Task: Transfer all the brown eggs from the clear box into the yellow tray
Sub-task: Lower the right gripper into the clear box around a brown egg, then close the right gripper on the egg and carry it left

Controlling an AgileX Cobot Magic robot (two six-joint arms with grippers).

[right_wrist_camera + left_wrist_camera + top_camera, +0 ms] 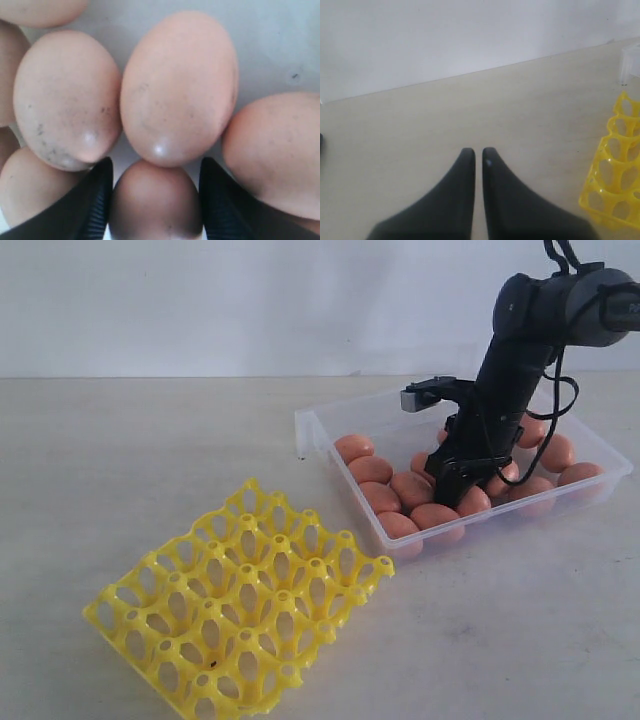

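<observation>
Soft, even light; mild blur.

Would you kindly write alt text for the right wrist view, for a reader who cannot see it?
The right pincer straddles one brown egg, a black finger on each side; whether it grips is unclear. Other brown eggs crowd around it on the clear box floor.

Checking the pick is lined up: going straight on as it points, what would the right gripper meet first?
The right gripper would meet the brown egg lying between its fingers, probably almost at once; depth is unclear.
</observation>
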